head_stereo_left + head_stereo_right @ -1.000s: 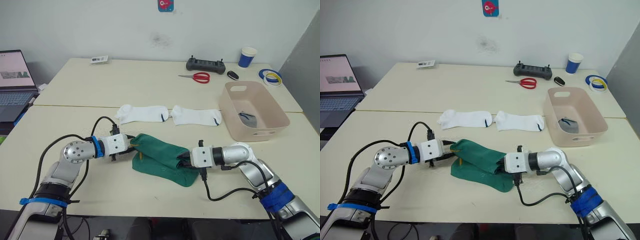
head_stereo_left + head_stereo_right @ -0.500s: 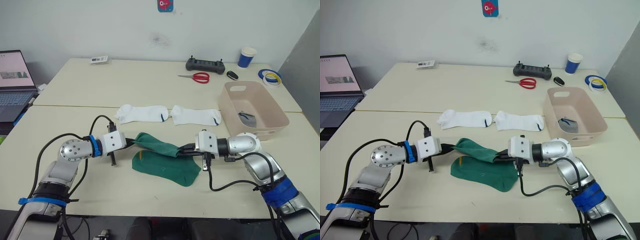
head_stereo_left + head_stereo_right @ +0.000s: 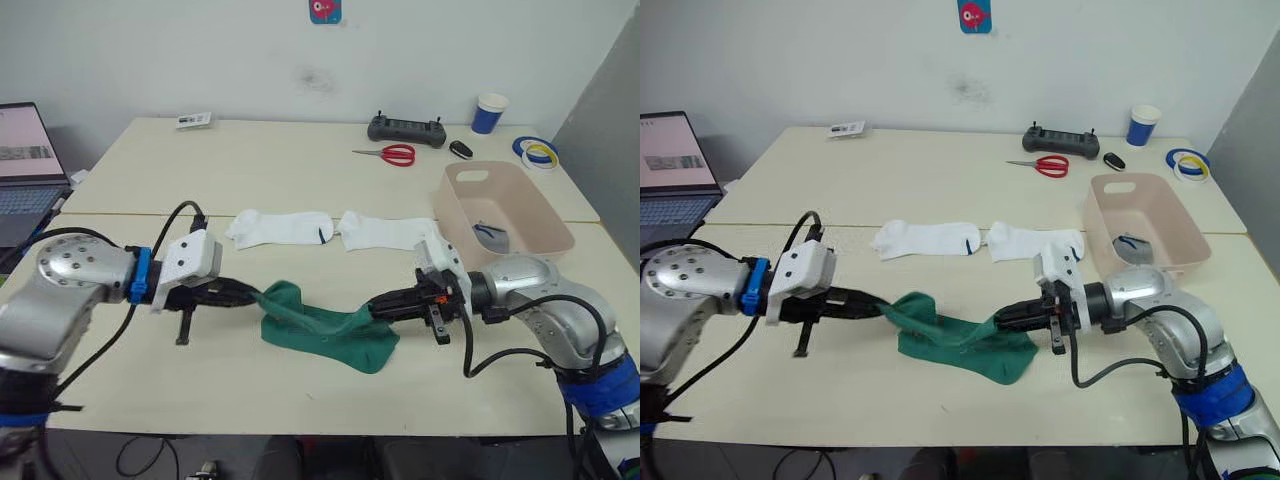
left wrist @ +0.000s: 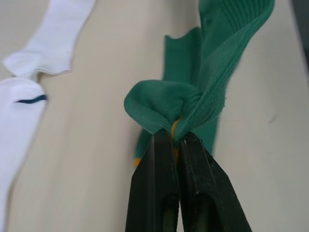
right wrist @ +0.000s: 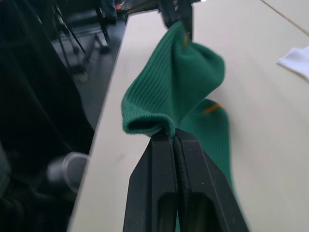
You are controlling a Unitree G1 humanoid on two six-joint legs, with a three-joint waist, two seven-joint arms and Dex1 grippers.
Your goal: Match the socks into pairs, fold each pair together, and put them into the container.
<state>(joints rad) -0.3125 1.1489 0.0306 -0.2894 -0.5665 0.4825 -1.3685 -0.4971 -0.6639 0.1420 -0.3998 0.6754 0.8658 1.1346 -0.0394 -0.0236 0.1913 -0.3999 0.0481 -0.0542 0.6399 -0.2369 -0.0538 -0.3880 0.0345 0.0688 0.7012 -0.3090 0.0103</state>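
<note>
Two grippers pinch one green sock by its opposite ends, low in the middle of the frame.

Left gripper (image 3: 250, 293) and right gripper (image 3: 381, 306) each have their black fingers closed on a bunched end of the upper green sock (image 3: 318, 320), which sags between them over the second green sock (image 3: 335, 345) lying flat on the table (image 3: 300, 180). Both look light, limp and stretchy, so they should drape and fold wherever unsupported; a pinch at the cuff and toe ends, as now, seems the surest hold, since a mid-length grip would probably let the ends flop. Two white socks (image 3: 285, 227) lie end to end just above, centre frame, and the pink container (image 3: 505, 210) sits at the right with something grey inside.
</note>
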